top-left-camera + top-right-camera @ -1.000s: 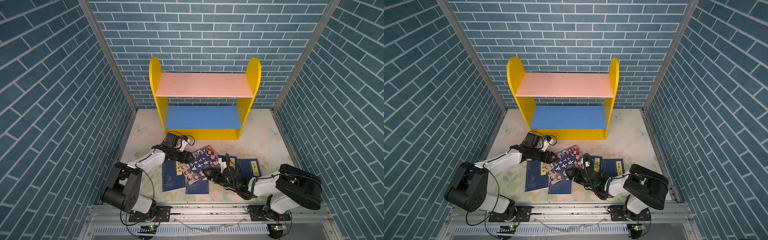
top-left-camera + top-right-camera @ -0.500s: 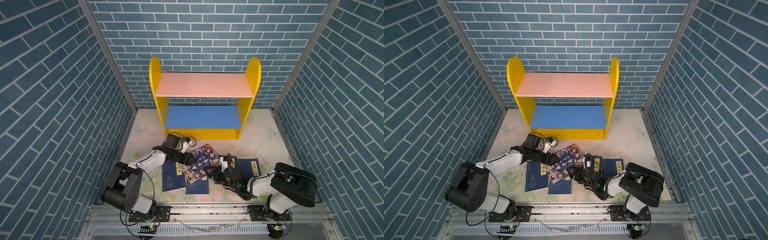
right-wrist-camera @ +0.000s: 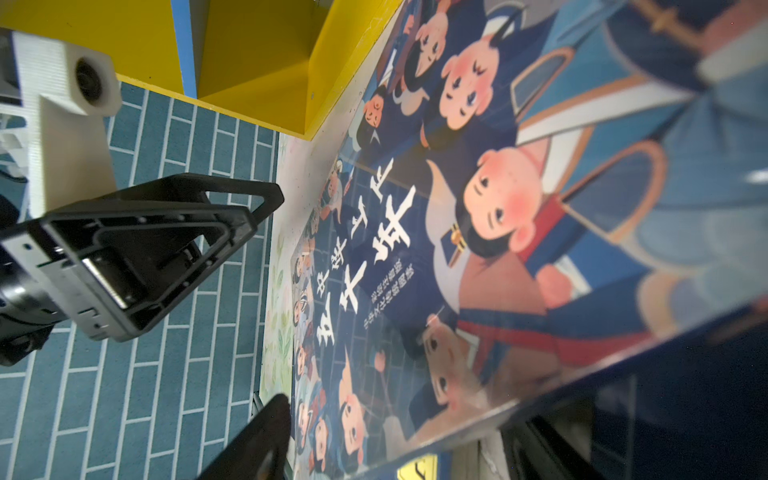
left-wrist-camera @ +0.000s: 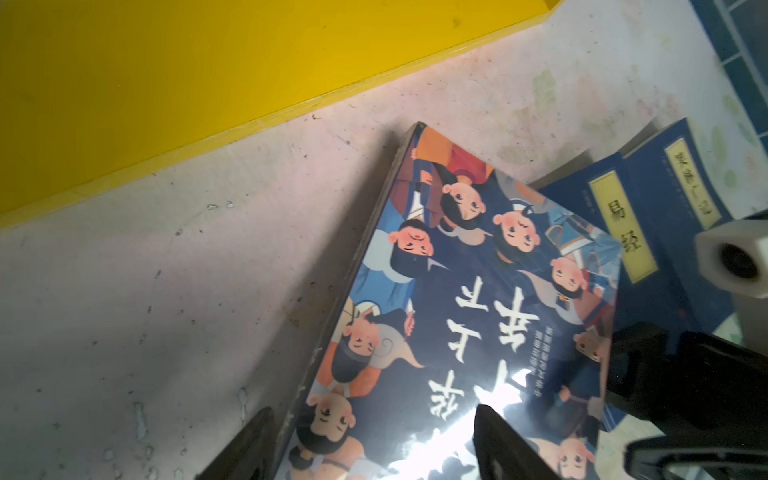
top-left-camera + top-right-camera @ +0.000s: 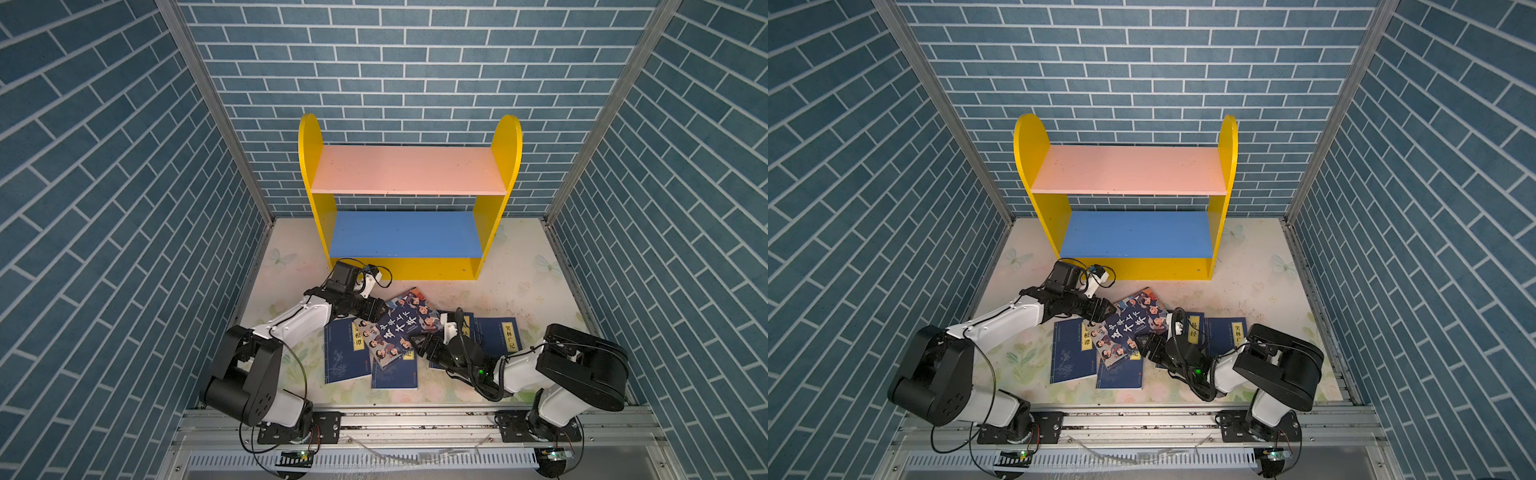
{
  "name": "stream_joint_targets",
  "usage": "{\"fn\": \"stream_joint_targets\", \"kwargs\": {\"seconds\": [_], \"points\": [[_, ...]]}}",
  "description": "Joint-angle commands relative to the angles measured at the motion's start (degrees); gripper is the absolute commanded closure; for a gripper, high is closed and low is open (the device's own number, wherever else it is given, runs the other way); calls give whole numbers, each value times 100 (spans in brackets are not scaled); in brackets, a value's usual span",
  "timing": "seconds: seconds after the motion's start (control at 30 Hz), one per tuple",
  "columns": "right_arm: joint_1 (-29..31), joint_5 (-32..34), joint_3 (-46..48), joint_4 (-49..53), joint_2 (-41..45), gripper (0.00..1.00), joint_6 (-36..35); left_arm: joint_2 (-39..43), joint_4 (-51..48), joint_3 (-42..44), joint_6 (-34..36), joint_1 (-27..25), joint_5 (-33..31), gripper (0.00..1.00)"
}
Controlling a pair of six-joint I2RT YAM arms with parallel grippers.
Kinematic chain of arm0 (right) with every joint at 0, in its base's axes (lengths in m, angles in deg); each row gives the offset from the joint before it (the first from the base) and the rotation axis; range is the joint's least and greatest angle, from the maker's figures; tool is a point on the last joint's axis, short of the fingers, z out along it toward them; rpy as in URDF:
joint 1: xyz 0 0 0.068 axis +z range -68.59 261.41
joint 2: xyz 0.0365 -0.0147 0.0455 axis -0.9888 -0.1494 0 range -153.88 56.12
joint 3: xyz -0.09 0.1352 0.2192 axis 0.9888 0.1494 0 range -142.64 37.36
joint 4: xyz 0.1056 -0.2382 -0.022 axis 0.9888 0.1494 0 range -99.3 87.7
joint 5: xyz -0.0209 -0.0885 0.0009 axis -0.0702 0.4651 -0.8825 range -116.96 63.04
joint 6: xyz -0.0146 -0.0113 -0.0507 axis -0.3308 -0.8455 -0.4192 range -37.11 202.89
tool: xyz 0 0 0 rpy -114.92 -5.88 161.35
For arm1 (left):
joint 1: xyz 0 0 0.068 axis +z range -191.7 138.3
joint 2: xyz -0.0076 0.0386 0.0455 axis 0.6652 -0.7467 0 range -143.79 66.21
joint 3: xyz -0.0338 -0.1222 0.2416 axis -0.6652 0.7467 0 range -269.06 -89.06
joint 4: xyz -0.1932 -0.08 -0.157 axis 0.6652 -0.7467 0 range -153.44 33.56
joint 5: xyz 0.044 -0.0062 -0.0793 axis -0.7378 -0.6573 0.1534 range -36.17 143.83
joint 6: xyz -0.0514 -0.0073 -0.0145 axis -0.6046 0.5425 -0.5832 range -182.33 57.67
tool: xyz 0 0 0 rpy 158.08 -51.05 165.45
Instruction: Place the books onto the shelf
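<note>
Reaching in low in both top views, the left gripper [image 5: 384,309] sits at the far-left edge of the cartoon-face book [image 5: 399,328]. The right gripper [image 5: 415,345] meets that book's near-right edge. The cartoon-face book lies tilted on top of the navy books [image 5: 347,353], which are spread flat on the floor mat [image 5: 519,286] near the front rail. The shelf [image 5: 505,166] stands at the far wall, with the left arm's wrist just in front of its yellow base.

Seen from the left wrist, the left gripper [image 4: 374,415] has its fingers [image 4: 257,436] well apart. One is over the bare mat and the other over the glossy cover, with the book's long edge running between them and nothing clamped. Beyond the cartoon-face book [image 4: 478,291] lies one of the navy books, its yellow label up. The right arm's black body crowds the book's opposite side.

From the right wrist, the cartoon-face book [image 3: 457,228] fills most of the view at close range. One of the right gripper's fingers [image 3: 257,436] shows beside the cover, while its partner shows just past the book's near edge. The book is not pinched. Opposite, the left gripper [image 3: 266,208] shows spread jaws in front of the brick wall [image 3: 166,374].
</note>
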Motion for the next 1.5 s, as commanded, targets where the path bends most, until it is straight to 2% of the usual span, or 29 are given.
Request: {"fn": "stream_joint_targets", "kwargs": {"seconds": [0.0,0.2,0.67,0.9,1.17,1.27,1.47], "points": [[-36,139,30,-331,-26,21,-2,-278,162,-38,84,-31,-326,24],[-39,141,31,-329,-37,21,-3,-562,-21,-209,-59,-42,-139,25],[-141,92,76,-1095,-454,23,-2,-847,-136,-180,-198,-203,1342,29],[-178,89,73,-1212,-466,25,-37,-909,-131,-180,-206,-295,1640,30],[-195,108,74,-1014,-135,39,-255,-841,-140,-138,-166,-323,1982,29],[-199,99,78,-985,-18,51,-348,-835,-111,-128,-175,-353,2102,28],[-200,39,41,-845,210,52,-525,-819,-137,-149,-115,-485,2284,28]]}}
